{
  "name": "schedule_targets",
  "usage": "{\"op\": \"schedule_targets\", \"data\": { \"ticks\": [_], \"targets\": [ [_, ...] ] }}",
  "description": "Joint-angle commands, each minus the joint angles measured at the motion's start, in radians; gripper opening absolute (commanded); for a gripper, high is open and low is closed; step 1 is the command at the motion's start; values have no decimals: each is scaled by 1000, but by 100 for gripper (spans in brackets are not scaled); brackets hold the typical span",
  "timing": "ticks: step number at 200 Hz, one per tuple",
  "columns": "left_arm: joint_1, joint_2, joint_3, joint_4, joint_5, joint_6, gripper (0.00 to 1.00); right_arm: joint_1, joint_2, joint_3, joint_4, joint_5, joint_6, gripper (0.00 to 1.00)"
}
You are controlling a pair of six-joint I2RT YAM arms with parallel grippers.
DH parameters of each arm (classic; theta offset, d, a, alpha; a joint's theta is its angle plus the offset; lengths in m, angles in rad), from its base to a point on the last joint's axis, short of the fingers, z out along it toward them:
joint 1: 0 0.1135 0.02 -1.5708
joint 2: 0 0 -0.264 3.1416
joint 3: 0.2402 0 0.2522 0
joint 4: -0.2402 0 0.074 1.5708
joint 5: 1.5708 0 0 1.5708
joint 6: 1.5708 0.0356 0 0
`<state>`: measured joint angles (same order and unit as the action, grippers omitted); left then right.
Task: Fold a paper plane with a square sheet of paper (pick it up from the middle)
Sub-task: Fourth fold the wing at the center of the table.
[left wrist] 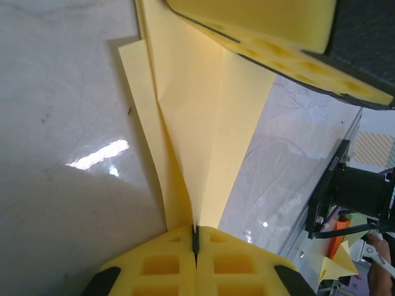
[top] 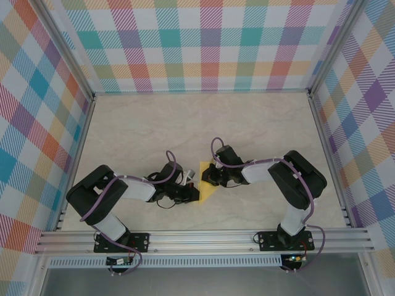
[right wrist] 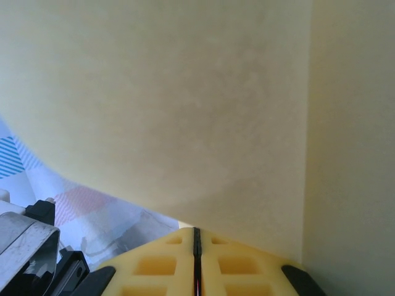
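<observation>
Checked walls [top: 210,43] in many colours stand round a pale marbled table [top: 154,129], and our two arms meet low over it, toward 6 o'clock in the overhead view. Between them sits the yellow sheet of paper [top: 208,192], already creased and in more than one layer, so we judge the folding is under way.

Our left gripper [top: 192,192] comes at the sheet from 9 o'clock. At its wrist we see the jaws pressed together on a corner of the paper, which fans out from them toward 12 o'clock with a sharp crease running up its middle. Our right gripper [top: 213,180] comes from 3 o'clock. Its jaws are also shut to a thin line, and the paper spreads right up against them, so we take it that they pinch an edge.

We judge the sheet to be very light, limp and easily torn or crumpled. It bows between the two grips rather than holding flat. Smooth paper can slip from soft pads, so we would hold it close to a crease or a doubled layer, where it is stiffest, and pull gently, never apart.
</observation>
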<state>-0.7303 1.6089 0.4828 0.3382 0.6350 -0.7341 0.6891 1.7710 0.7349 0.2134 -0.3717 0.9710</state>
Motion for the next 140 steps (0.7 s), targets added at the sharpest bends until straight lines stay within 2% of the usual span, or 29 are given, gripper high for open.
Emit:
{"op": "schedule_targets", "data": {
  "ticks": [1,41,65,99,140],
  "targets": [
    [-3,23,-1,-97,48,30,4,-1,46,-33,-160,81,-22,10],
    [-4,6,-8,-100,89,48,11,0,45,-34,-167,83,-25,10],
    [-4,-20,-11,-129,80,55,11,0,43,-34,-173,86,-26,10],
    [-4,-20,-15,-139,82,62,4,0,42,-37,-172,88,-28,10],
    [-5,-12,-12,-177,113,89,7,-1,43,-37,-179,92,-28,10]
  ]
}}
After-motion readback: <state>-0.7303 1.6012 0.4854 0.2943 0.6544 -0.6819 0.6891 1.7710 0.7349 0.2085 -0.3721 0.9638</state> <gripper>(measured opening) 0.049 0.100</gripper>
